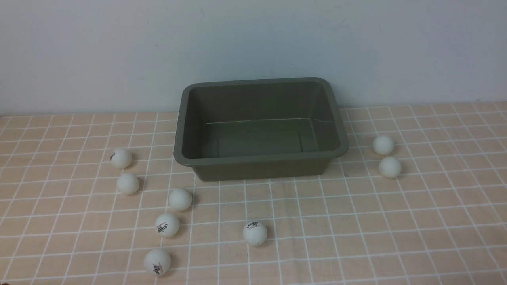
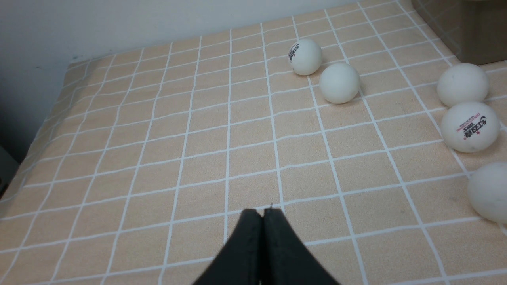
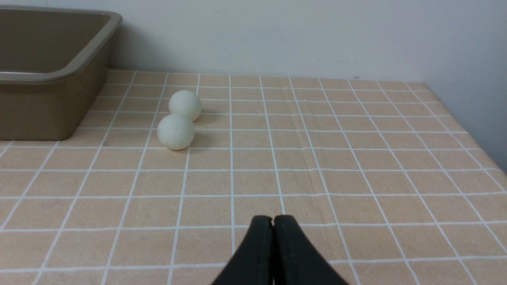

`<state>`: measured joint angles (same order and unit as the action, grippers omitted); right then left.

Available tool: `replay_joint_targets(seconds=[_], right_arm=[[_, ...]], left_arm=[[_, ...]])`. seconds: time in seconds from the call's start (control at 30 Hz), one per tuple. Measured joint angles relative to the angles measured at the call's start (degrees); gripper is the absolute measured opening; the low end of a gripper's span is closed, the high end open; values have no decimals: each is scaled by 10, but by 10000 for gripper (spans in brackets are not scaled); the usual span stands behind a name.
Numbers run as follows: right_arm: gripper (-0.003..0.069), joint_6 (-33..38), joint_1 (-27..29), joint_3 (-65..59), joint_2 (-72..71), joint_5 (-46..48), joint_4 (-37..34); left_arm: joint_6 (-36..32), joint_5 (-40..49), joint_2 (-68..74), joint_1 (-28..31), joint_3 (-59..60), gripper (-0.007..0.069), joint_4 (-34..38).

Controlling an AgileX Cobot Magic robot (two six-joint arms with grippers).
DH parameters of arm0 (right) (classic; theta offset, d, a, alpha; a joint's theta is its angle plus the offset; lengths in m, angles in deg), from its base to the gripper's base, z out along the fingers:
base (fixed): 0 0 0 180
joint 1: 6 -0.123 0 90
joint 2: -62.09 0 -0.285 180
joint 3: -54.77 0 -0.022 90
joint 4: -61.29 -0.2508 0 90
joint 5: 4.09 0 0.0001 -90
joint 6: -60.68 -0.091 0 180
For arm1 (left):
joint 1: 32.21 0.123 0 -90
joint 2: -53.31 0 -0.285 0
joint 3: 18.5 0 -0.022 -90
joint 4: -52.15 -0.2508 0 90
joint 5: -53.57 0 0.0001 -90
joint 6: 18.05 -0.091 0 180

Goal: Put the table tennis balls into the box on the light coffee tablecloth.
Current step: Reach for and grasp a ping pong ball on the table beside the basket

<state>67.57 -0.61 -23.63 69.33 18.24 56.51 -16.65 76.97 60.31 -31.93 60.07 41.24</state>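
1. Box (image 1: 261, 159): olive-green tub, upright, open side up, on the cloth at mid-table, close to the wall (image 1: 119, 47)
2. Cloth (image 1: 356, 221): peach-beige with a white grid, covers the table, faint creases
3. Balls (image 1: 254, 233): eight, white, all on the cloth outside the box, none touching it
4. Left of box, far pair: ball (image 1: 121, 158) with a dark logo at its left edge, and a plain ball (image 1: 128, 183) just nearer the robot
5. Left of box, near row of three running toward the robot: plain ball (image 1: 180, 199), logo ball (image 1: 167, 225), logo ball (image 1: 157, 261) by the table's near edge
6. In front of box: the single ball pointed at in entry 3, logo on top, well apart from the box's front wall
7. Right of box: two plain balls, ball (image 1: 383, 145) and ball (image 1: 390, 167), close together; whether they touch cannot be told
8. Left gripper (image 2: 262, 211): black fingers (image 2: 245, 245) pressed together, pinching nothing, over bare cloth; its wrist view takes in five balls and a corner of the box (image 2: 467, 31)
9. Right gripper (image 3: 273, 218): black fingers (image 3: 293, 249) pressed together, pinching nothing, over bare cloth; its wrist view takes in the right pair, ball (image 3: 185, 105) and ball (image 3: 176, 132), beside the box (image 3: 51, 75)
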Motion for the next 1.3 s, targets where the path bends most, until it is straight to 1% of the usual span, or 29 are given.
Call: replay_joint_targets(seconds=[0.3, 0.33, 0.47, 0.57, 0.7, 0.73, 0.77, 0.83, 1.03, 1.07, 1.13, 1.17, 1.2, 1.23, 1.27, 1.3], right_arm=[[-18, 0, 0, 0, 0, 0, 0], [-18, 0, 0, 0, 0, 0, 0], [-18, 0, 0, 0, 0, 0, 0], [-18, 0, 0, 0, 0, 0, 0], [-18, 0, 0, 0, 0, 0, 0], [-18, 0, 0, 0, 0, 0, 0], [-18, 0, 0, 0, 0, 0, 0], [-18, 0, 0, 0, 0, 0, 0], [-18, 0, 0, 0, 0, 0, -4], [-18, -3, 0, 0, 0, 0, -13], [-18, -27, 0, 0, 0, 0, -69], [-18, -36, 0, 0, 0, 0, -97], [-18, -60, 0, 0, 0, 0, -145], [-18, -63, 0, 0, 0, 0, -153], [-18, -87, 0, 0, 0, 0, -220], [-18, -97, 0, 0, 0, 0, -259]], left_arm=[[10, 0, 0, 0, 0, -69, 8], [31, 0, 0, 0, 0, -69, 30], [77, -2, 0, 0, 0, -69, 87], [92, -2, 0, 0, 0, -69, 118], [106, -2, 0, 0, 0, -69, 173], [108, -2, 0, 0, 0, -69, 196], [108, -2, 0, 0, 0, -69, 196], [109, -2, 0, 0, 0, -69, 221], [110, -26, 0, 0, 2, -69, 235], [111, -36, 0, 0, 2, -69, 238], [119, -55, 0, 0, 2, -69, 251], [122, -59, 0, 0, 2, -69, 259], [124, -62, 0, 0, 2, -69, 268], [124, -61, 0, 0, 2, -69, 273], [125, -61, 0, 0, 2, -69, 289], [125, -61, 0, 0, 2, -69, 297]])
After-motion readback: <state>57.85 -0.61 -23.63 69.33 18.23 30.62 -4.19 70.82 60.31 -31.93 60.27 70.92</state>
